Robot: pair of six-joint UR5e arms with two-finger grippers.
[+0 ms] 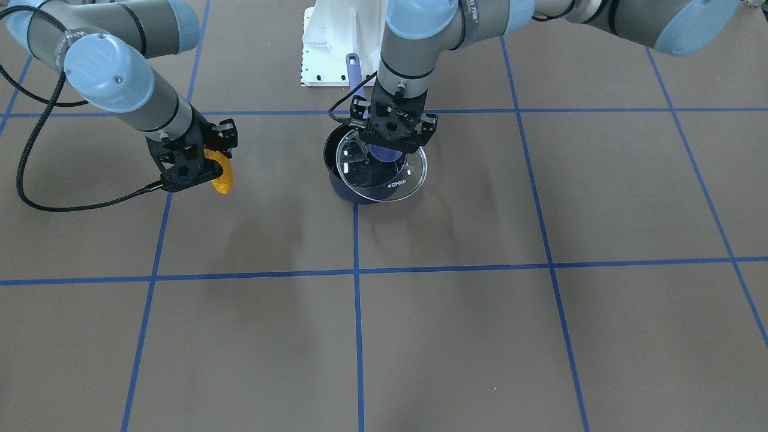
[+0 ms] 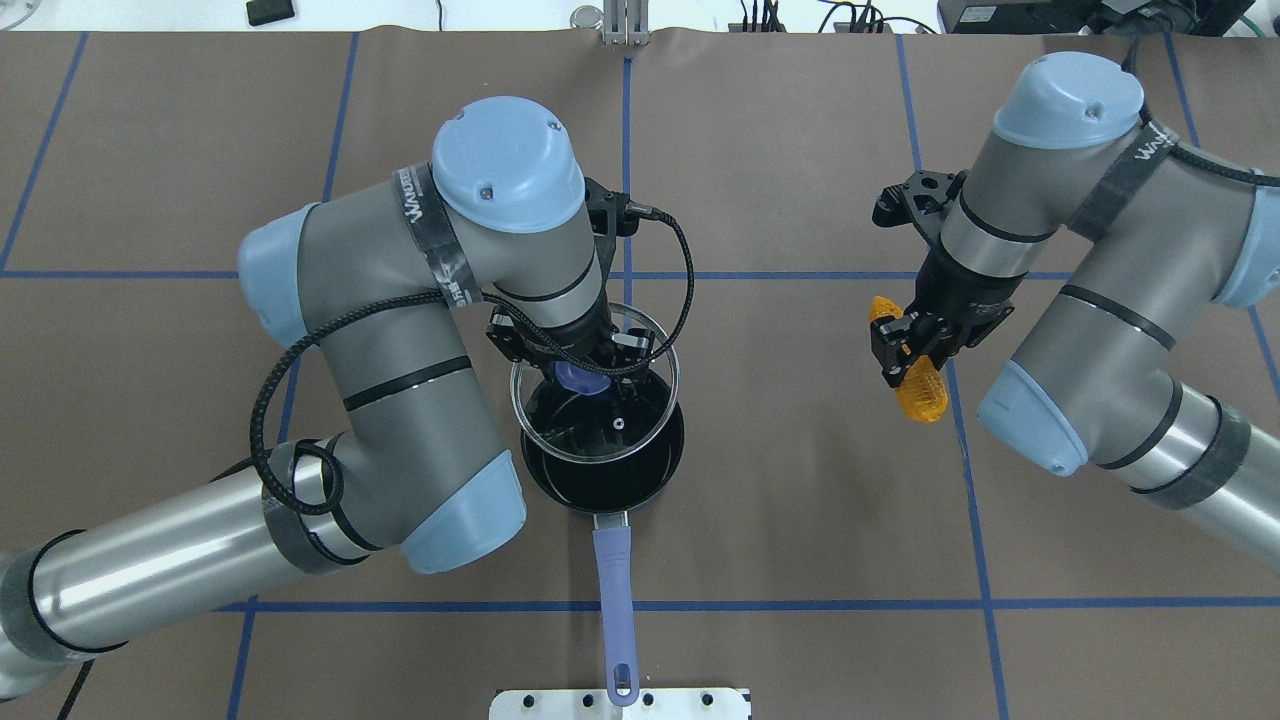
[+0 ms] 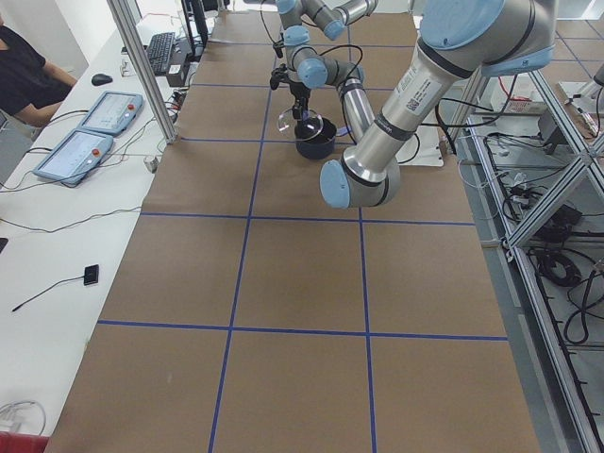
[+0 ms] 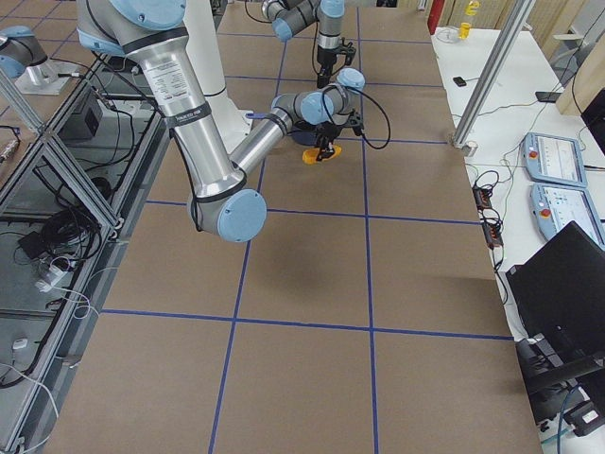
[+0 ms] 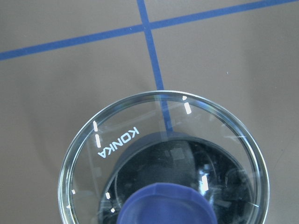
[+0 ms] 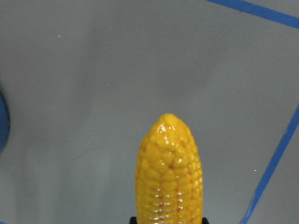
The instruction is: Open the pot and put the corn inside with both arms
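Note:
The dark navy pot (image 2: pixel 640 478) stands mid-table, its lavender handle (image 2: pixel 612 570) pointing toward the robot base. My left gripper (image 2: pixel 580 378) is shut on the blue knob of the glass lid (image 2: pixel 640 345). It holds the lid lifted and tilted over the pot's far rim, so the black inside is partly uncovered. The left wrist view shows the lid (image 5: pixel 117 144) with "KONKA" lettering above the pot (image 5: pixel 140 147). My right gripper (image 2: pixel 905 350) is shut on the orange-yellow corn (image 2: pixel 922 392) and holds it above the table, well to the right of the pot. The corn (image 6: pixel 169 172) shows at the bottom middle of the right wrist view, tip forward.
A white mounting plate (image 2: pixel 690 700) lies at the table's near edge by the handle's end. Blue tape lines (image 2: pixel 800 606) grid the brown table. In the exterior left view, an operator (image 3: pixel 28 75) sits beside a side table with two pendants (image 3: pixel 90 132).

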